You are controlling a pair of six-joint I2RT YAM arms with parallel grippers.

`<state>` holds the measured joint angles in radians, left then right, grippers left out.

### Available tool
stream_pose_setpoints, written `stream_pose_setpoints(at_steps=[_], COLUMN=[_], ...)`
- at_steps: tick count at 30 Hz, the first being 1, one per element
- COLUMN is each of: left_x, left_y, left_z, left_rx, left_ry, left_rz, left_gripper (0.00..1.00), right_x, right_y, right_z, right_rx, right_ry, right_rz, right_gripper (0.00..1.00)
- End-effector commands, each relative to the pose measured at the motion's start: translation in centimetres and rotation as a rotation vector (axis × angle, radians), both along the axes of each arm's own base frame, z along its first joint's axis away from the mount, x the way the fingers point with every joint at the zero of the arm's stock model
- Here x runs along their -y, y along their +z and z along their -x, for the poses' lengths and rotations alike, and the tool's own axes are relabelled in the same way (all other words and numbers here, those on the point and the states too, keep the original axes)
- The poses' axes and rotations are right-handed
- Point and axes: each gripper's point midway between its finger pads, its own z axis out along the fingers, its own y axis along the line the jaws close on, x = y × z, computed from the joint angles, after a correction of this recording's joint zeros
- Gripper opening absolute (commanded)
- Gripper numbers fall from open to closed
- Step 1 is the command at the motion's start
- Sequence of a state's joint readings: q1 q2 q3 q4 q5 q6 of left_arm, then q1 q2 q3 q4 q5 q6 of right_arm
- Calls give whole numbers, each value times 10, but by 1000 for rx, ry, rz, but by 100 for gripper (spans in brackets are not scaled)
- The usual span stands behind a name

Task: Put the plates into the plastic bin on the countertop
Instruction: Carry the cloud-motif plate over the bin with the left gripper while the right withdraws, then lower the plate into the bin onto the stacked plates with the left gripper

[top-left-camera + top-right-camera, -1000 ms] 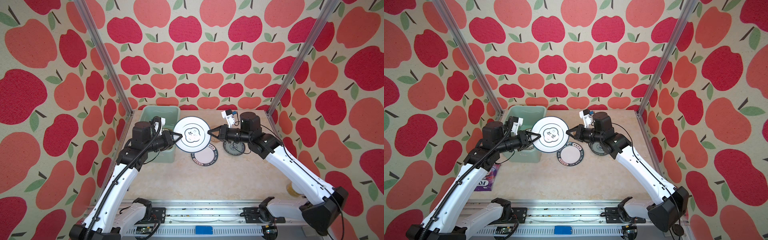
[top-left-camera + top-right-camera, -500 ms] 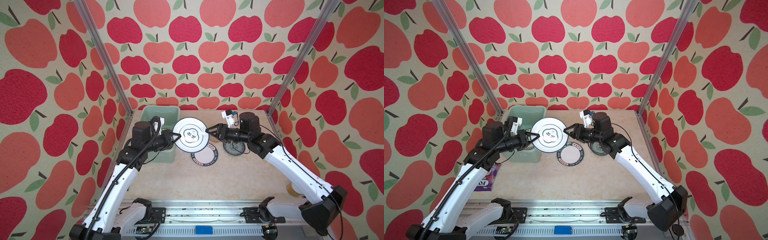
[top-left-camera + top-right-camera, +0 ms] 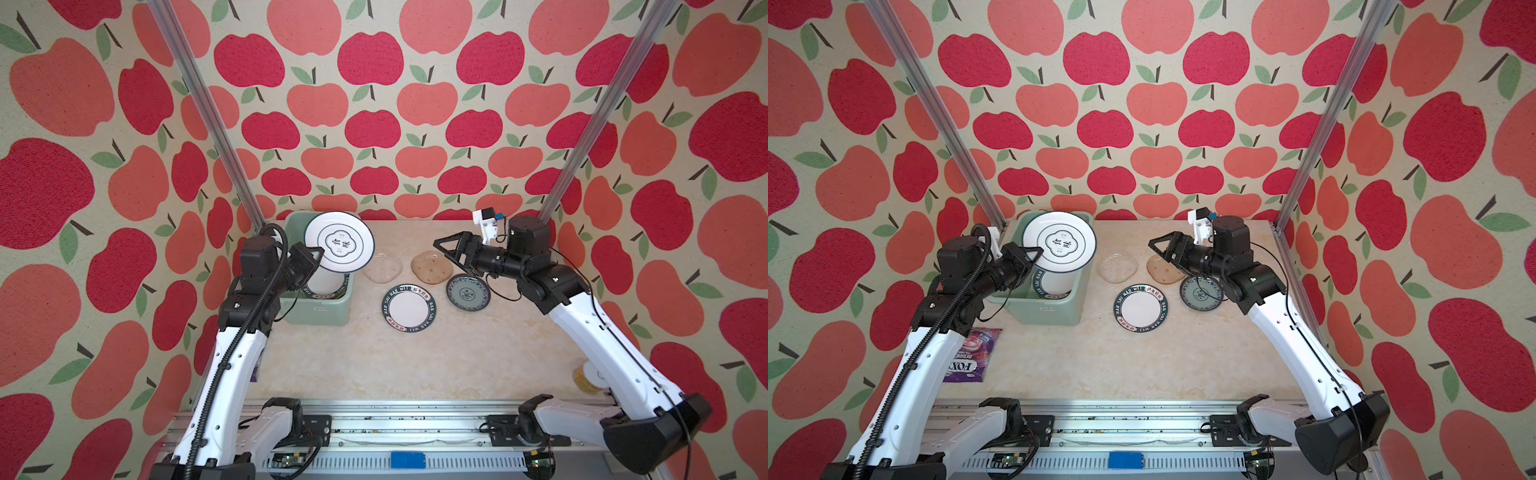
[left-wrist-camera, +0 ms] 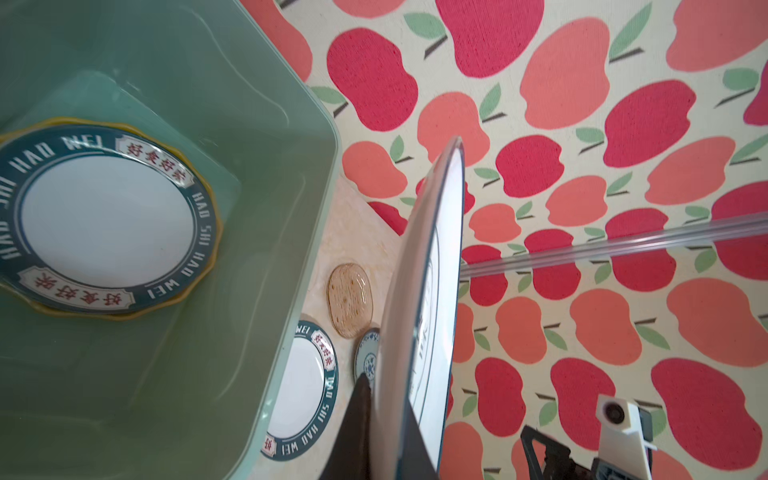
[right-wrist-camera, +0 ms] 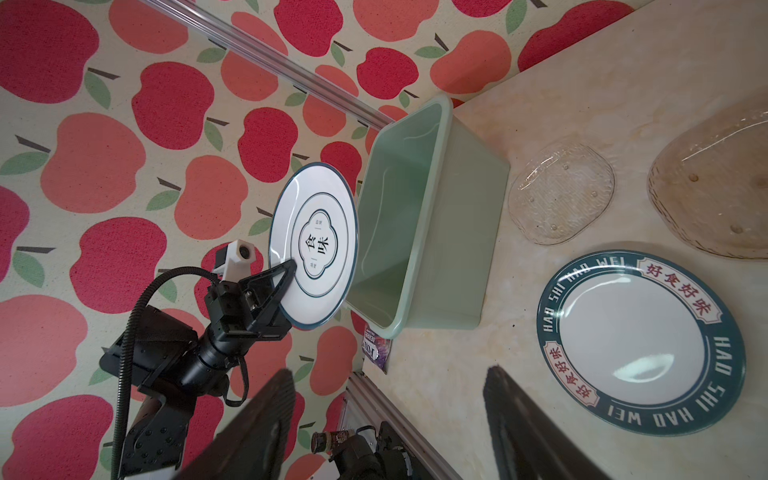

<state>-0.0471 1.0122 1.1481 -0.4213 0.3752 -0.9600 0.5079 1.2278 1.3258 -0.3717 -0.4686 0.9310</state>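
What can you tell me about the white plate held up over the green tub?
The white plate is round, glossy and shallow, perhaps glazed ceramic. A thin dark line edges its rim, a dark ring circles inside, and a four-lobed emblem with two black characters marks the centre. It looks clean. The left arm's fingers pinch its rim, holding it moderately tilted, face up, in the air over the green tub. Nothing else touches it.
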Motion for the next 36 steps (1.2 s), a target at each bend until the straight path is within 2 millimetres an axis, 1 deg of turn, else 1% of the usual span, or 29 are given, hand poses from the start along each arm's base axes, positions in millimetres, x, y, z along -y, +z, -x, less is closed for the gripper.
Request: stream_pose_setpoints(at_steps=[1,4,5,11,13,18,20,26,28,32,36], left_x=[-36,-53,-58,-72,-76,-83,-81,-63,-61,-61,-52], left_y=[7,-5,-14,-44,-49,-60,-67,-90,-98,-114,-127], left_z=[-24,-36,-44,-70,-77,-80,-81,-91,-91,-87,-92], left_rx=[39,0,-24,-121,-133,-177,-199,-294,-331,-397,-433], left_ry=[189,254,272,361,395,499,530,604,646,735,761], left_rz=[72,72,71,86,77,33,29,59,74,117,171], left_gripper=[0,0,0,0,0,0,0,0,0,0,0], right_x=[-2,-6,-8,-16,-17,-17,-16,-10,-7,-2,3], right_y=[-2,-5,-4,-8,-13,-23,-26,-36,-38,-37,-35], right_z=[2,-7,-10,-33,-41,-55,-58,-65,-66,-68,-68], right_rx=[-49,-71,-75,-100,-114,-148,-155,-179,-185,-185,-181], right_ry=[25,39,46,74,76,80,81,70,65,62,57], right_rz=[-16,-26,-27,-31,-35,-50,-51,-55,-58,-63,-63], right_gripper=[75,75,75,74,73,71,70,70,69,69,69])
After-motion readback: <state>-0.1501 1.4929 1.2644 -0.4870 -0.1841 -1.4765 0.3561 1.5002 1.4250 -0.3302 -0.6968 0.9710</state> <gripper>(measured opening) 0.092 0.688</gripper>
